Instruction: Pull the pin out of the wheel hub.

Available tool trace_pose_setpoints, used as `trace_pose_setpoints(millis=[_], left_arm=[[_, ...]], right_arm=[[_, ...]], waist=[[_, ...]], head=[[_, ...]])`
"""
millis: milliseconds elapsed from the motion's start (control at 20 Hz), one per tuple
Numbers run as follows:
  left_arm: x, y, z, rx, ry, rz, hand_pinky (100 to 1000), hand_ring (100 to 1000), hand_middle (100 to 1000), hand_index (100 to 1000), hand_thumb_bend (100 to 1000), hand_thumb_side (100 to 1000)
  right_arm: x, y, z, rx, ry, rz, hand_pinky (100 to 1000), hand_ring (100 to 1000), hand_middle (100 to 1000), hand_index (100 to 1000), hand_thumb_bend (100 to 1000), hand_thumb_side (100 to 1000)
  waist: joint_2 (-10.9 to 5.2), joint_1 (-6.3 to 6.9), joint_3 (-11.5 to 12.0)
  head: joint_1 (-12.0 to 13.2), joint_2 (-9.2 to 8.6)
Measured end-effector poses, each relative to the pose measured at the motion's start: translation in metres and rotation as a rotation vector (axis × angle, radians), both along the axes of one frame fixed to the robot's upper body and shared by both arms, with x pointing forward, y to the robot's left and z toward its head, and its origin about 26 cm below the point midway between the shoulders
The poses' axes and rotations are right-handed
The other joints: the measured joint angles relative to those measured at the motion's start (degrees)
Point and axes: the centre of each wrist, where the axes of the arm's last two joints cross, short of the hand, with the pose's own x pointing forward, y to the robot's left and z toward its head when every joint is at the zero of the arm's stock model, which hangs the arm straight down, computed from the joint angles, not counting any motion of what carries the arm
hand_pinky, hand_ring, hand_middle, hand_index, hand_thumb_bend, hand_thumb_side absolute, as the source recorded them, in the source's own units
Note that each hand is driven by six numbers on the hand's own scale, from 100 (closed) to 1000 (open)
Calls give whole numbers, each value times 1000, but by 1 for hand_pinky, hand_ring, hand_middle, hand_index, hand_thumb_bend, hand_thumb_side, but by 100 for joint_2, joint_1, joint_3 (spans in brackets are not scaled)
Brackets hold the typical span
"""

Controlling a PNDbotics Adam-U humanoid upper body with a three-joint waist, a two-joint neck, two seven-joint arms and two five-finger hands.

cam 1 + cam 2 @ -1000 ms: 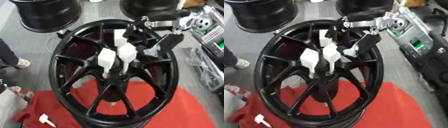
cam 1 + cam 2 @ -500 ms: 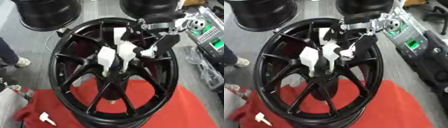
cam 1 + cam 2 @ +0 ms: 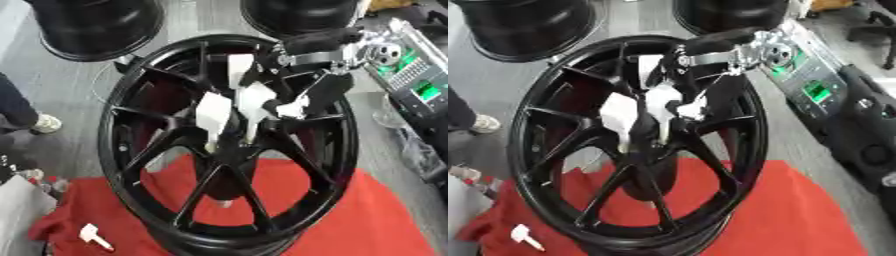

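The right robot hand (image 3: 254,102) reached in from the upper right, its black-tipped fingers curled down around the centre of the black wheel hub (image 3: 229,142). I couldn't make out the pin itself under them. The wheel rested on a red cloth (image 3: 367,220), where a small white piece (image 3: 93,236) lay.

Even, bright light — slight motion blur, glare on grey floor (image 3: 188,20).

no readable text, labels or numbers anywhere
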Motion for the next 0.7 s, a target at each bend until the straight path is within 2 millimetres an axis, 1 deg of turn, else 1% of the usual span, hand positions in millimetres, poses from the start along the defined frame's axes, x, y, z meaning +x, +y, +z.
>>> trace_pose_setpoints(millis=[300, 400, 550, 650, 700], left_arm=[[1, 0, 1, 0, -2, -1, 717, 634, 605, 757, 161, 947], [1, -1, 1, 0, -4, -3, 717, 633, 605, 758, 162, 947], [2, -2, 2, 1, -6, -8, 717, 633, 605, 758, 163, 946], [2, -2, 2, 1, -6, -9, 717, 633, 605, 758, 164, 946], [2, -2, 2, 1, -6, -9, 717, 633, 604, 758, 165, 946]], right_arm=[[2, 1, -2, -33, -12, 0, 629, 457, 802, 901, 100, 529], [2, 0, -4, -44, -14, -2, 629, 456, 797, 897, 100, 479], [4, -1, -7, -57, -10, -9, 626, 449, 790, 891, 100, 460], [5, -2, -8, -62, -8, -14, 621, 441, 776, 884, 100, 457], [6, -3, -9, -63, -6, -16, 615, 428, 750, 869, 100, 435]], waist=[[1, -1, 28], [5, -2, 34], [11, -4, 55], [12, -6, 57], [12, -6, 59]], head=[[-1, 0], [-1, 0], [-1, 0], [-1, 0], [-1, 0]])
